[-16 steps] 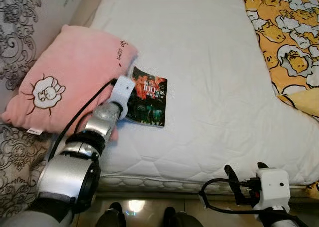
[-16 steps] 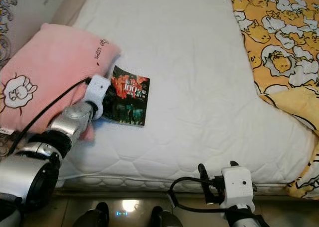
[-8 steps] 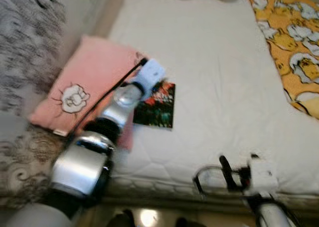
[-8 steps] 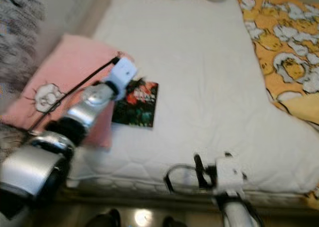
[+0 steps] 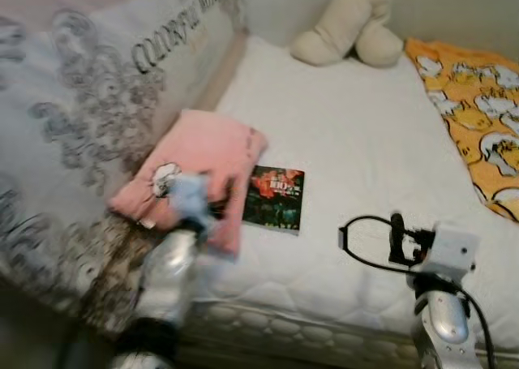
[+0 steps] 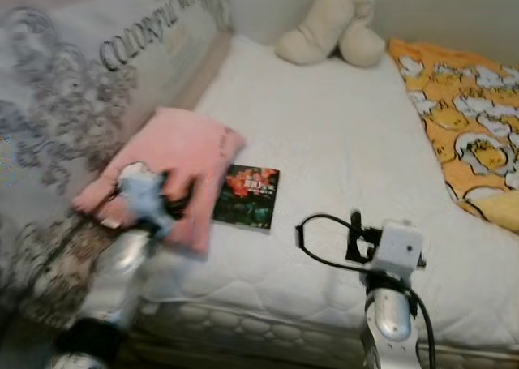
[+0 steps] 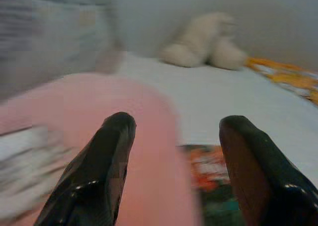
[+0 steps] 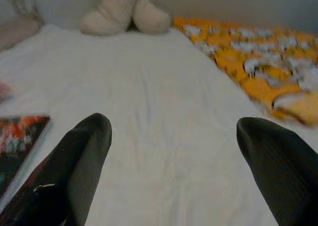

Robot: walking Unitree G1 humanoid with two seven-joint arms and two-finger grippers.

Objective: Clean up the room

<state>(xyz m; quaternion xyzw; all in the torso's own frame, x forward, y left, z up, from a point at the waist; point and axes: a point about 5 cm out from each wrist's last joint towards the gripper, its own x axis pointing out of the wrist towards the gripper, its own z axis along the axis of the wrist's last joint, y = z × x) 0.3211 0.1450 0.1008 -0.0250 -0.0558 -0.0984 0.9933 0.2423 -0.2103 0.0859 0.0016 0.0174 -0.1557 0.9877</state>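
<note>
Left tool (image 7: 171, 186) sits over the near edge of the pink pillow (image 5: 199, 162), fingers spread, nothing between them. The head views are motion-blurred around that arm, so exact contact with the pillow can't be read. Right tool (image 8: 174, 161) is also spread and empty, held well above the front part of the bed (image 5: 365, 142), pointing across the mattress.

Task items: the book (image 5: 275, 199) lies flat on the white mattress, just beside the pillow's right edge, cover up. The pillow leans partly against the patterned side cushion (image 5: 81, 117). A cream plush toy (image 5: 345, 28) sits at the far end of the bed, and the yellow printed blanket (image 5: 474, 117) is bunched along the right side.

My read: the book is the likely pick, with the left tool nearest.

How to do it well:
- A flat book on a soft mattress leaves no gap under it. Come in low at the spine or a free long edge and press one finger into the mattress to get under.
- Keep clear of the pillow corner (easy to pinch fabric with the cover).
- Grip across the spine so the pages don't fan open.
- Let the body settle first, since the blur suggests it's in motion.
</note>
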